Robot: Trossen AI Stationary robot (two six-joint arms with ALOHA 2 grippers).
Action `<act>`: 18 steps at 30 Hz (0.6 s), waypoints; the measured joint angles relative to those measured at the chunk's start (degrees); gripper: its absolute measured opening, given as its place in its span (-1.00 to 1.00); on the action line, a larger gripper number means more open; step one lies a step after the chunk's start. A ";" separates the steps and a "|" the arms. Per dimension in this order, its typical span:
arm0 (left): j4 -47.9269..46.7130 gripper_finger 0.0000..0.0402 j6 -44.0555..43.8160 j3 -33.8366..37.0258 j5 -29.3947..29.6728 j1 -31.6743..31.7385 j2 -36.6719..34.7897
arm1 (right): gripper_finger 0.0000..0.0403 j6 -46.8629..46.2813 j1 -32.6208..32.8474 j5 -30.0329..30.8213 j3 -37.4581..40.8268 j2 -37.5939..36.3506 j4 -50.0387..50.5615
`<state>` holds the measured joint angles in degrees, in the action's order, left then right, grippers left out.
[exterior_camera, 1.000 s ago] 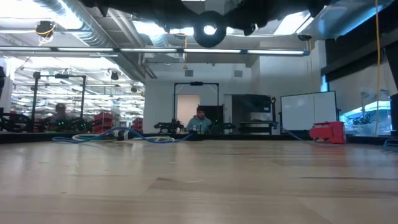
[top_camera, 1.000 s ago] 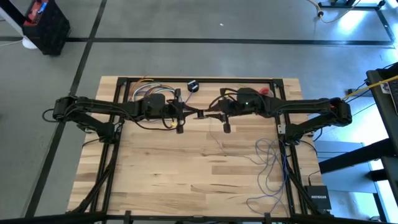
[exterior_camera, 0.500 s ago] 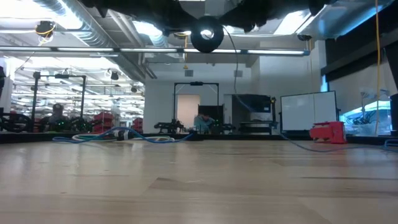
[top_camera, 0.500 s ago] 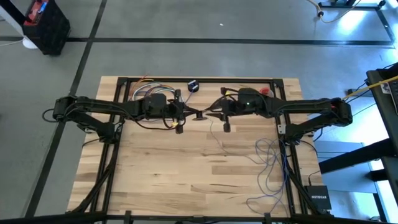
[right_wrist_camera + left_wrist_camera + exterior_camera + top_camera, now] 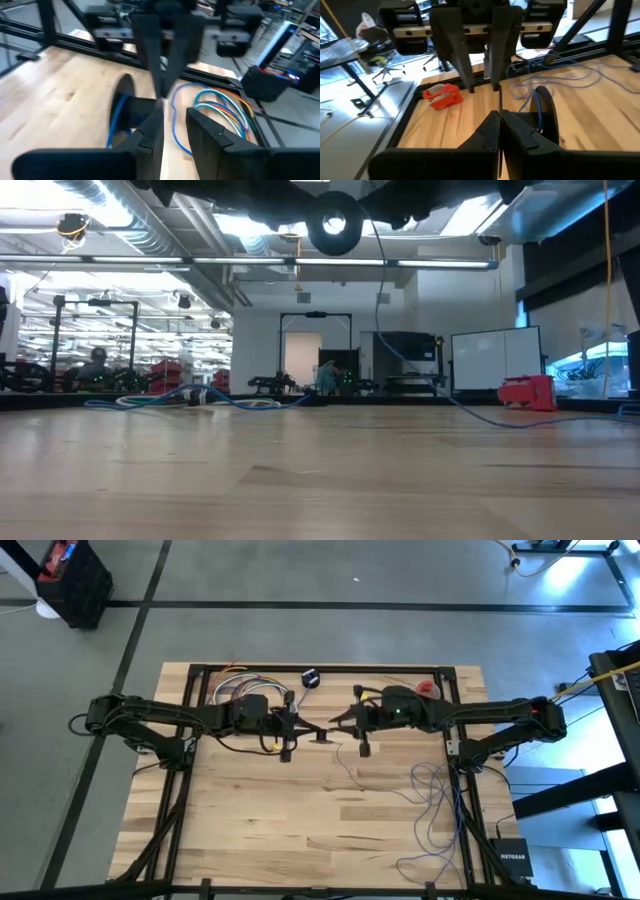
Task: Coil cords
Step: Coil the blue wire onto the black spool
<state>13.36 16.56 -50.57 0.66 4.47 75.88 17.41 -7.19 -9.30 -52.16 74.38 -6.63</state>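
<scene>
Left gripper: we see the left gripper (image 5: 314,733) just left of centre in the upper half of the high view, its jaws pressed fully together. In its wrist view the hair-thin line at the fingertips (image 5: 492,131) is the puck's rim seen edge-on, so we read it as pinching that rim.
Right gripper: the right gripper (image 5: 342,720) faces it from the right, tips near each other but apart. Its jaws stand narrowly parted, with bare wood showing through the gap and nothing between them.
Puck: the black puck (image 5: 333,225) hangs at the top centre of the low view, off the table (image 5: 260,820), held by the left fingertips.
Cord: the cord (image 5: 432,802) drops from the puck and lies in loose loops over the lower right of the high view, by the right frame rail.
Other things: a red tape roll (image 5: 442,95) lies on the wood near the frame rail, and coloured wires (image 5: 235,685) sit at the upper left of the table.
Room: a person (image 5: 328,375) shows far off at the centre of the low view.
</scene>
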 joint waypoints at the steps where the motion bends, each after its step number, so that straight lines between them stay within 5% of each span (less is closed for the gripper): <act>1: 0.19 -0.99 -0.02 0.00 0.00 0.02 0.00 | -0.56 0.09 -0.02 0.07 0.00 0.14 0.03; 18: 0.41 -0.99 -1.24 0.02 0.22 0.19 -0.02 | -0.56 0.96 0.05 -1.43 0.02 0.17 0.22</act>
<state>13.77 15.31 -50.54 0.88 4.66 75.85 18.37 -7.14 -10.73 -52.14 74.55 -6.42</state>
